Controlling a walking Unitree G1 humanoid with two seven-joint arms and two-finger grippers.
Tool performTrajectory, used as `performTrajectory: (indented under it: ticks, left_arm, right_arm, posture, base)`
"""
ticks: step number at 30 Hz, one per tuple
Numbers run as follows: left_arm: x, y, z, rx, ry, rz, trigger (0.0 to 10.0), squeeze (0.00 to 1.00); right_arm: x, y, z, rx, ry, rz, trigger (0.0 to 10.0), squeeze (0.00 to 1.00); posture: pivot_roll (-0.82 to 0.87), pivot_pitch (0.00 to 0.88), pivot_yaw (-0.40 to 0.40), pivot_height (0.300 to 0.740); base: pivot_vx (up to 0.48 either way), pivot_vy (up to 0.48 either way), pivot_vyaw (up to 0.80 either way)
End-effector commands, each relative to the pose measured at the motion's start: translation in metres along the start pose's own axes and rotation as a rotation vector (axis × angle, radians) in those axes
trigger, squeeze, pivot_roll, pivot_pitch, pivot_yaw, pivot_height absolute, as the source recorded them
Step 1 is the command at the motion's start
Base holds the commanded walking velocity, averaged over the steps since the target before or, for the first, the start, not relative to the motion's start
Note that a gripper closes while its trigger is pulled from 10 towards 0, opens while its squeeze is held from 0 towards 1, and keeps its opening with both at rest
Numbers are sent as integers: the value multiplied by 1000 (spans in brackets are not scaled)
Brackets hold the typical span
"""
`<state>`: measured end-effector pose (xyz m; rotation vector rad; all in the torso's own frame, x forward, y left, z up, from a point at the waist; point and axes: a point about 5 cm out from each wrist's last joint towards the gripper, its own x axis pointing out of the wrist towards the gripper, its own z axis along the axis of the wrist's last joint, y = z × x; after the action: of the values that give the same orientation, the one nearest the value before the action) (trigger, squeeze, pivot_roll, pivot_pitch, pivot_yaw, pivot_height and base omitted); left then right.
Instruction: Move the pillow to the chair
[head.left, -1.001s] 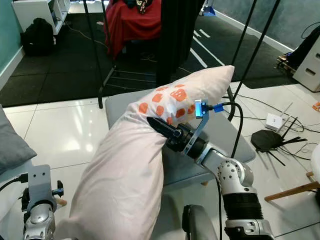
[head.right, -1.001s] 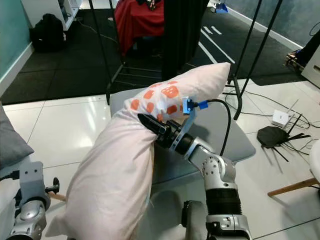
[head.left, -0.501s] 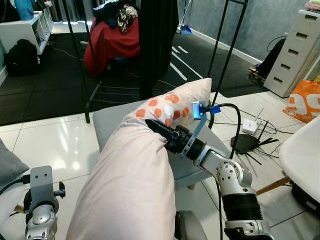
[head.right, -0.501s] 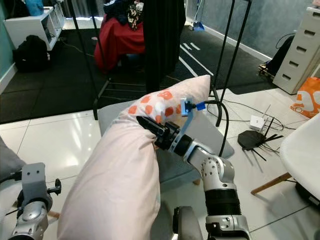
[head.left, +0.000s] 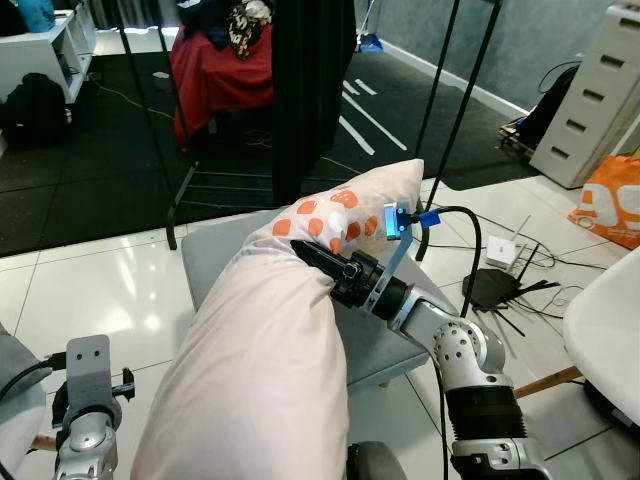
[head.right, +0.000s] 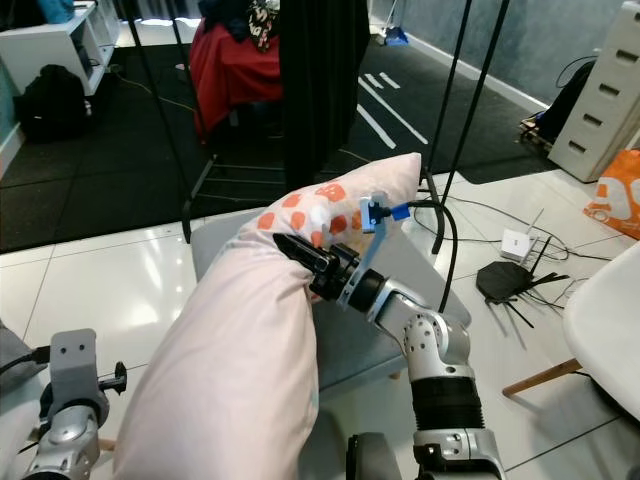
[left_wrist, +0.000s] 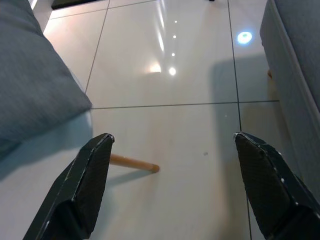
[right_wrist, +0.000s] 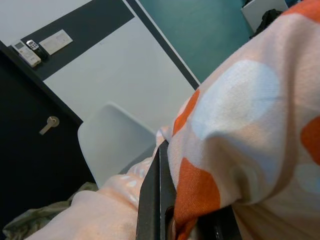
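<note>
A long pale pink pillow (head.left: 262, 370) with orange spots near its far end hangs in front of me, its upper end over the grey padded seat (head.left: 215, 268). My right gripper (head.left: 318, 262) is shut on the pillow's cloth at the spotted part; the right wrist view shows the spotted fabric (right_wrist: 240, 125) pinched against a black finger (right_wrist: 155, 200). My left gripper (left_wrist: 172, 187) hangs low at my left, open, with bare tile between its fingers (left_wrist: 85, 185). A white chair (head.left: 610, 330) edge shows at the right.
Black stand poles (head.left: 445, 110) rise behind the seat. A router (head.left: 498, 252) and black cables (head.left: 505, 290) lie on the tiles to the right, with a white drawer unit (head.left: 595, 90) and orange bag (head.left: 610, 205) beyond. A grey cushion (left_wrist: 35, 80) sits at my left.
The camera has shifted slightly; the scene has slid a little. My right gripper still holds the pillow but has risen a little over the grey seat.
</note>
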<state>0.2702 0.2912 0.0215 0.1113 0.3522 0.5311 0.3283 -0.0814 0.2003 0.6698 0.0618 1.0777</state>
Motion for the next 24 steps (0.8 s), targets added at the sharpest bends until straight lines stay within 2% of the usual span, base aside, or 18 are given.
performTrajectory:
  ticks: [1, 13, 20, 24]
  left_arm:
    - [-4, 0, -11, 19, 34, -7, 10000, 0]
    - [-5, -3, -15, 9, 65, -17, 10000, 0]
    - [-6, -4, -17, 9, 66, -19, 10000, 0]
    - [-6, -4, -16, 13, 60, -18, 10000, 0]
  right_arm:
    - [6, 8, 11, -44, -49, 49, 10000, 0]
    - [7, 8, 9, -43, -45, 46, 10000, 0]
    - [7, 8, 9, -44, -43, 45, 10000, 0]
    - [7, 7, 9, -49, -38, 40, 10000, 0]
  posture:
    - [-91, 69, -45, 641]
    - [-87, 74, -45, 685]
    - [-87, 76, -45, 710]
    - [-86, 77, -47, 729]
  base:
    - [0, 0, 0]
    - [0, 0, 0]
    - [-480, 0, 0]
    - [-68, 0, 0]
